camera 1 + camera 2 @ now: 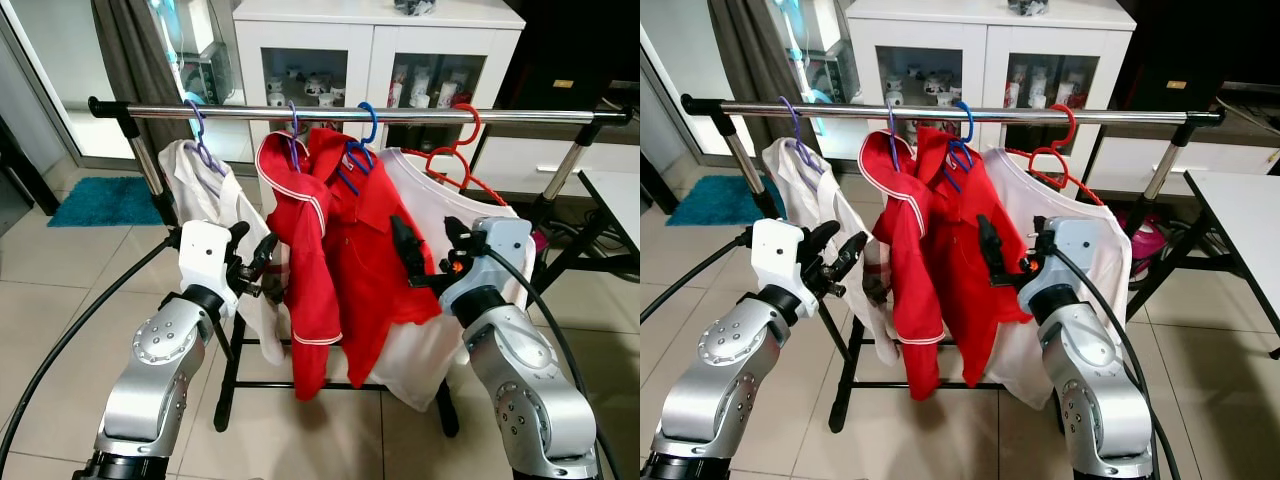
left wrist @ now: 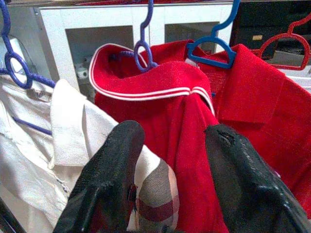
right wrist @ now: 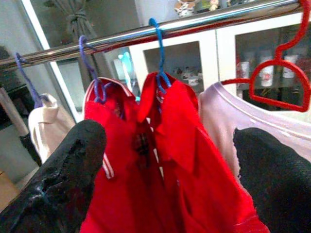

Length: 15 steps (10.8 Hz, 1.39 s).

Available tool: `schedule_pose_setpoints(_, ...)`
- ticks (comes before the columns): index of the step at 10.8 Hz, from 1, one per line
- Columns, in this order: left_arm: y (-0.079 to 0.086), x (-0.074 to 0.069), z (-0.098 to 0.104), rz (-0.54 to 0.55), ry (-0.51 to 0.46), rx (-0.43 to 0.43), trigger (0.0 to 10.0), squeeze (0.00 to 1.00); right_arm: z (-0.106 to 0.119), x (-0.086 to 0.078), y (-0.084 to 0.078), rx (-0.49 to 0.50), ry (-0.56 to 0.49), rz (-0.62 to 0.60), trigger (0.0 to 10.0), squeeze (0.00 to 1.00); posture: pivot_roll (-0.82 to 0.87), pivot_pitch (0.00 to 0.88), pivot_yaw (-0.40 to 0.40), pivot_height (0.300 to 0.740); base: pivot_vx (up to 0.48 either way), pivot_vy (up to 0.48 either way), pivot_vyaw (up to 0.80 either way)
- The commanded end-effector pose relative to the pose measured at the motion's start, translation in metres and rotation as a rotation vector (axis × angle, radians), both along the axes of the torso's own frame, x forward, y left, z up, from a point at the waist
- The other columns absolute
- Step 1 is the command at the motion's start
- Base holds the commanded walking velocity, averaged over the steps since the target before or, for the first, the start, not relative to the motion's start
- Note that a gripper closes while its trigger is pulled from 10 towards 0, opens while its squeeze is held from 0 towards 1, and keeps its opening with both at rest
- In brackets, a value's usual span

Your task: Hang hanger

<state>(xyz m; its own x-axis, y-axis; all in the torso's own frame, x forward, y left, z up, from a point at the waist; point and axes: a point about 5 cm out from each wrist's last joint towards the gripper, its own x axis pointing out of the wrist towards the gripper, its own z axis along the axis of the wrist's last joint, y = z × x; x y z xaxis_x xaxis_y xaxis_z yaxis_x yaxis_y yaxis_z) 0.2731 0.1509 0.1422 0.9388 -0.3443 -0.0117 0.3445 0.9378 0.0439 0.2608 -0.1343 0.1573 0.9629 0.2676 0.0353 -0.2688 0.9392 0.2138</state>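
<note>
Up close, left gripper point(image 1: 262, 262) fingers spread, empty, just in front of red polo with white trim point(image 1: 300, 215); right gripper point(image 1: 425, 255) also spread, empty, near plain red shirt point(image 1: 375, 240). Behind them chrome rail point(image 1: 400, 115) carries four hangers: purple hanger point(image 1: 200, 135) with cream shirt point(image 1: 195, 185), second purple one, blue hanger point(image 1: 362, 135), red hanger point(image 1: 455, 150) with white tee point(image 1: 420, 190). Farther back white glass-door cabinet point(image 1: 370, 40), teal rug point(image 1: 100, 200)
</note>
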Motion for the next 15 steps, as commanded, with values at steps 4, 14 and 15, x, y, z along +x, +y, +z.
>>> schedule_pose_setpoints(4,0.0,0.001,0.003,0.005,-0.026,0.033,10.0,0.0,-0.001,-0.002,0.007,-0.061,-0.012,0.041,10.0,0.0,-0.1,0.0,0.019,0.74,0.0,-0.171,0.4)
schedule_pose_setpoints(14,-0.001,0.004,0.001,0.006,-0.001,0.028,10.0,0.0,-0.005,0.001,-0.003,-0.06,-0.003,-0.06,10.0,0.0,-0.1,0.0,0.035,0.74,0.0,-0.213,0.08)
schedule_pose_setpoints(15,-0.001,0.004,0.001,0.005,0.002,0.027,10.0,0.0,-0.006,0.001,-0.004,-0.066,-0.003,-0.065,10.0,0.0,-0.1,0.0,0.034,0.74,0.0,0.0,0.0)
